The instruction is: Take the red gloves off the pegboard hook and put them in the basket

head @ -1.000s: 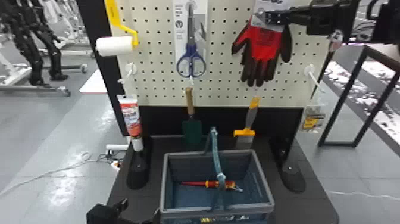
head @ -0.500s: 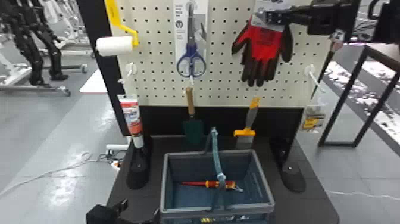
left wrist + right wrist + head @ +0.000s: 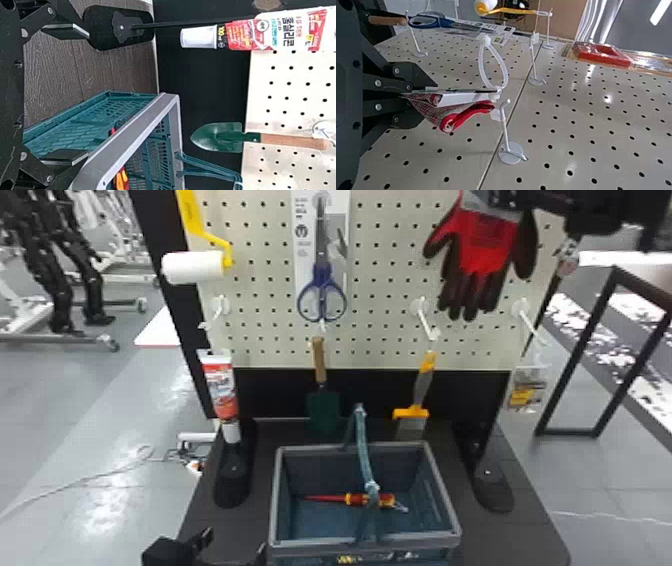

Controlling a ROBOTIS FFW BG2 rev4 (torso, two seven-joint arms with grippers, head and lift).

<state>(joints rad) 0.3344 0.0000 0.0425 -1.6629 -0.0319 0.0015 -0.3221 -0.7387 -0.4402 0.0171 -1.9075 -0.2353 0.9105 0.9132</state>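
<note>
My right gripper is at the upper right of the head view, at the cuff of the red gloves, whose black fingers hang down before the pegboard. In the right wrist view my right gripper is shut on the gloves' cuff and card, and the white tie loop stands clear of the hook beside it. The basket stands on the dark base with a red screwdriver inside. My left gripper is parked low at the basket's left; in the left wrist view the left gripper is open.
Scissors, a paint roller, a glue tube, a trowel and a yellow scraper hang around the board. The basket's handle stands up over its opening. A hook juts out below the gloves.
The right gripper and gloves have shifted slightly upward and right, and a hook that was behind the gloves now shows below them. The left arm has stayed still.
</note>
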